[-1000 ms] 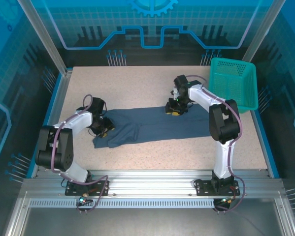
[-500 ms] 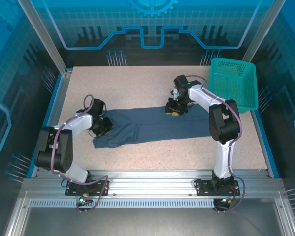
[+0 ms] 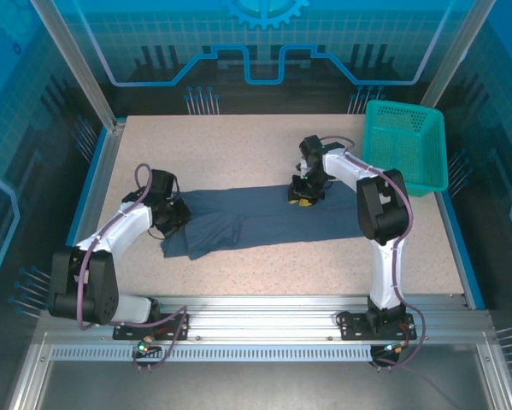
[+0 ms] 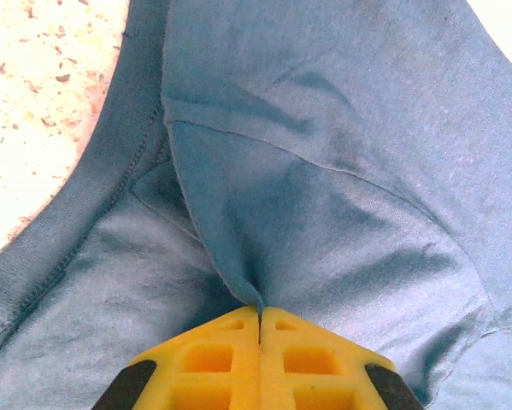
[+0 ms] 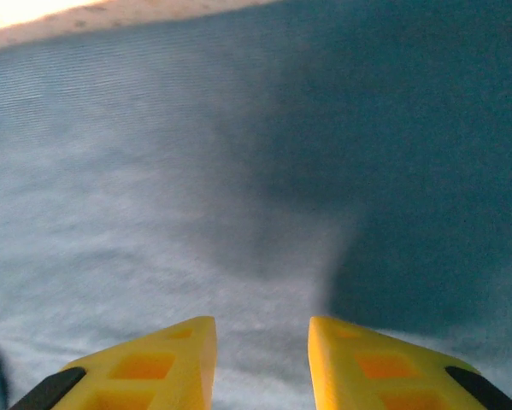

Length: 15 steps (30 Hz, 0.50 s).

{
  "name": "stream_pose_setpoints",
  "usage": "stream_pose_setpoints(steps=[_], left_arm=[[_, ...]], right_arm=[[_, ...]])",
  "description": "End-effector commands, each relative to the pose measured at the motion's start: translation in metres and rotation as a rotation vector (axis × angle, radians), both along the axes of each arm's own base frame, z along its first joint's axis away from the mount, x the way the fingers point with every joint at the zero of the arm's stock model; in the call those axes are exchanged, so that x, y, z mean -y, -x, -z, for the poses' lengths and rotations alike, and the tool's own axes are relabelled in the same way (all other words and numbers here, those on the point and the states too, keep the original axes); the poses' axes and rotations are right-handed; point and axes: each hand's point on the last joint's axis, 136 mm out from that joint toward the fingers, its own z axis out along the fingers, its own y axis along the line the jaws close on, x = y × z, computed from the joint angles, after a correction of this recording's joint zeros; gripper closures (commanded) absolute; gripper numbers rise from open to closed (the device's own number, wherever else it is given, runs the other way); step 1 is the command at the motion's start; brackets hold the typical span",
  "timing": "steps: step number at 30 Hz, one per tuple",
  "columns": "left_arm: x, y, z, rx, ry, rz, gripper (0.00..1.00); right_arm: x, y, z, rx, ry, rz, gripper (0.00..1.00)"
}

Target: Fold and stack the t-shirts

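A dark slate-blue t-shirt (image 3: pixel 264 218) lies in a long band across the middle of the table. My left gripper (image 3: pixel 177 215) sits at its left end, near the sleeve. In the left wrist view the yellow jaws meet at the left gripper (image 4: pixel 260 309), shut on a raised pinch of the t-shirt (image 4: pixel 324 171); the hem seam runs on the left. My right gripper (image 3: pixel 300 195) is low over the cloth's far edge. In the right wrist view the right gripper (image 5: pixel 262 325) stands open, its fingers apart over flat t-shirt fabric (image 5: pixel 238 171).
A teal mesh basket (image 3: pixel 405 145) stands at the back right corner, right of the right arm. Bare speckled tabletop (image 3: pixel 238 154) lies behind the cloth and in front of it (image 3: pixel 307 265). Metal rails edge the table.
The left gripper has closed onto a fold of the t-shirt, and the left arm's elbow has swung out toward the near left. The right gripper has barely shifted.
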Motion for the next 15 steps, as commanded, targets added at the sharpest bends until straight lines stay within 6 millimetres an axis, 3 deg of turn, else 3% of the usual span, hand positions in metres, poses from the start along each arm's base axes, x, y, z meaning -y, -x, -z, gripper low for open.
stream_pose_setpoints(steps=[1, 15], left_arm=[[0.001, 0.004, -0.005, -0.034, 0.019, -0.027, 1.00], [-0.009, -0.019, -0.014, -0.101, 0.006, -0.022, 1.00]], right_arm=[[0.006, 0.007, 0.011, -0.058, 0.054, 0.011, 0.66], [0.019, 0.015, 0.022, -0.094, 0.125, 0.009, 0.68]])
